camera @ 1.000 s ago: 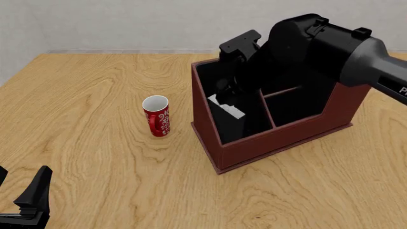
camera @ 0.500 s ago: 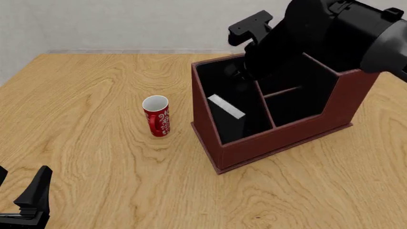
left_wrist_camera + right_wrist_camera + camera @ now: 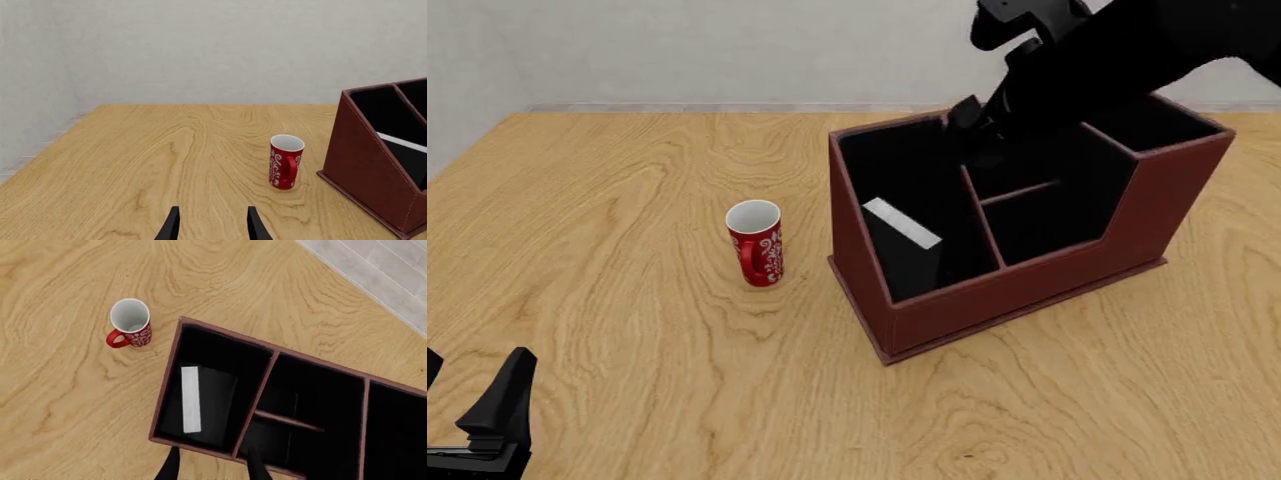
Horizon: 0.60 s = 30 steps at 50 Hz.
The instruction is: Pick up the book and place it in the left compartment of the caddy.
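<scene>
So the caddy [image 3: 1014, 270] takes up the right half of the wooden table [image 3: 627, 330], and the book [image 3: 200, 400] is already sitting inside the left compartment [image 3: 213, 365], leaning on its spine edge with the white pages facing up. Looks like the placing step is basically done — what's left is the retreat.

The right gripper [image 3: 213, 465] hangs above the caddy's near rim, fingers a little way apart with nothing between them. From the front it's just a black mass over the back slots, so go by the wrist view. I'd take it straight up and clear before swinging away, since the divider walls sit right under it.

The left gripper [image 3: 212, 227] is parked low, parted and empty. The red mug [image 3: 755, 245] stands just beside the caddy's left wall — not touching, plenty of open table around it.
</scene>
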### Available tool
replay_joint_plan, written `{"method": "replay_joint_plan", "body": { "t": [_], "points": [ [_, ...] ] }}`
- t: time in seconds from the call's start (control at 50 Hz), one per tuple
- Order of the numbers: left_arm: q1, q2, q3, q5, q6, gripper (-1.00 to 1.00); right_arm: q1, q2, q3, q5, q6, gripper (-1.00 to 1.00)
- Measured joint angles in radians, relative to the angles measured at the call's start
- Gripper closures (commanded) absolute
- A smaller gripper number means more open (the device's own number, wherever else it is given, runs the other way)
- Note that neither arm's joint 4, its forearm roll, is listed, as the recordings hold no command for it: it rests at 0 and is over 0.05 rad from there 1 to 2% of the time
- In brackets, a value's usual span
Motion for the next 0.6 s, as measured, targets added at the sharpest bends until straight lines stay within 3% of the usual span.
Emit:
{"method": "replay_joint_plan", "body": {
  "t": [0.6],
  "points": [
    [0.0, 0.0, 0.0, 0.0, 0.0, -1.0, -0.005, -0.275, 0.287, -0.216, 0.01, -1.0]
  ]
}}
